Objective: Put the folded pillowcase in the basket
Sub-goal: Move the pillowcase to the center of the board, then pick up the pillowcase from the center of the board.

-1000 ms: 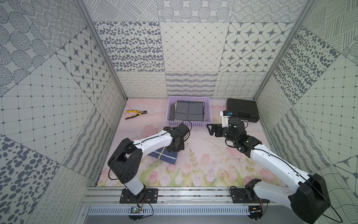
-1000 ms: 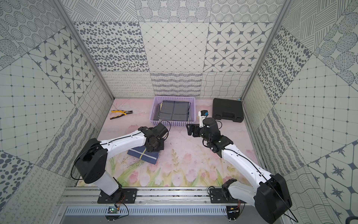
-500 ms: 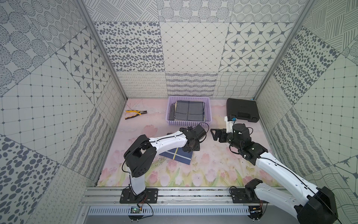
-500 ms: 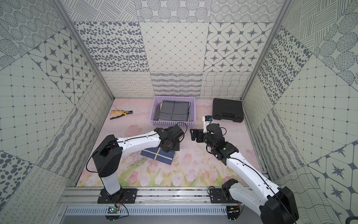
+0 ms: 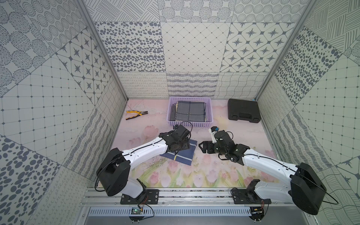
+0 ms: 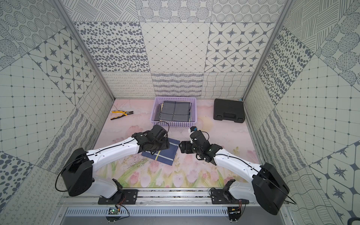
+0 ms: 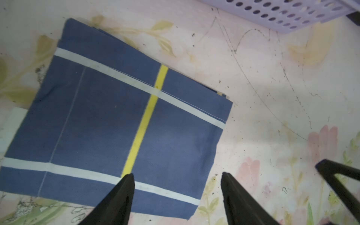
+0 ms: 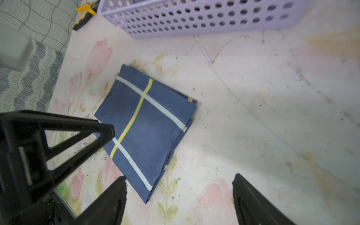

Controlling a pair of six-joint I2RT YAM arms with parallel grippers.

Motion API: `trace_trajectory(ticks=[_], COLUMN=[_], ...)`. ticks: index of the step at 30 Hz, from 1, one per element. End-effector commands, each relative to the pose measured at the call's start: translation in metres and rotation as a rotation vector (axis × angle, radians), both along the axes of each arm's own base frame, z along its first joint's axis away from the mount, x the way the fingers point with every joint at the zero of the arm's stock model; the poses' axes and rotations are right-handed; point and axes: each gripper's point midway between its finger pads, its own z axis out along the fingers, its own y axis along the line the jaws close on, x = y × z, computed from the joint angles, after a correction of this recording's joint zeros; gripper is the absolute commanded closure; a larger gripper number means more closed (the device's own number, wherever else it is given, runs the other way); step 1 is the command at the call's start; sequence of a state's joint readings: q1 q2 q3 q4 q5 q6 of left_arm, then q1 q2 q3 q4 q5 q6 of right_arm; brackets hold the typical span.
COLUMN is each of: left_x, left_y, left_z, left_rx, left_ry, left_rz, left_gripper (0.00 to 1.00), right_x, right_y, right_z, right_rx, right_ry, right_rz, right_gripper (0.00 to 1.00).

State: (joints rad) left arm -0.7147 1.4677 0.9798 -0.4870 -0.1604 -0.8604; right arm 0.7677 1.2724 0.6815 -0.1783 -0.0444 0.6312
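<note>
Left claw (image 7: 176, 175) hangs open just above the folded pillowcase (image 7: 109, 120); right claw (image 8: 179, 177), also open, hovers beside it, basket (image 8: 194, 19) beyond both.

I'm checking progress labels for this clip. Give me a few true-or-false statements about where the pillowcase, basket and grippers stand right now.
1. The pillowcase lies on the table, outside the basket. True.
2. The basket is empty. False: a grey folded cloth lies in it.
3. The left gripper is shut on the pillowcase. False: it is open over it, gripping nothing.
4. The right gripper is open and empty. True.
5. The pliers lie in the case. False: they lie on the table, apart from the closed case.
</note>
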Motion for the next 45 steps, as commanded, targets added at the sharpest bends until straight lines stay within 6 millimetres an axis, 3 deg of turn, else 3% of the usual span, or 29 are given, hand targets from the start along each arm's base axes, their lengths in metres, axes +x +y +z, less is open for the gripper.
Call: trace_trajectory(ticks=[1, 9, 13, 29, 38, 45], left_x=[0.009, 0.002, 0.000, -0.005, -0.003, 0.000], left_y=[0.028, 0.069, 0.078, 0.093, 0.094, 0.096], left_z=[0.007, 0.007, 0.004, 0.001, 0.000, -0.002], left_rx=[-0.033, -0.079, -0.077, -0.070, -0.064, -0.053], left_ry=[-0.084, -0.141, -0.149, -0.200, -0.201, -0.198], left_rz=[-0.005, 0.051, 0.059, 0.082, 0.083, 0.089], left_gripper=[0.24, 0.22, 0.21, 0.20, 0.20, 0.19], right_x=[0.003, 0.000, -0.001, 0.006, 0.007, 0.009], right_y=[0.032, 0.050, 0.056, 0.083, 0.083, 0.082], right_z=[0.007, -0.023, -0.035, -0.061, -0.074, -0.079], right_rx=[0.076, 0.050, 0.040, 0.037, 0.014, 0.000], right_ry=[0.031, 0.144, 0.175, 0.234, 0.261, 0.260], right_rz=[-0.002, -0.026, -0.024, 0.010, -0.005, -0.012], right_gripper=[0.15, 0.25, 0.30, 0.43, 0.48, 0.64])
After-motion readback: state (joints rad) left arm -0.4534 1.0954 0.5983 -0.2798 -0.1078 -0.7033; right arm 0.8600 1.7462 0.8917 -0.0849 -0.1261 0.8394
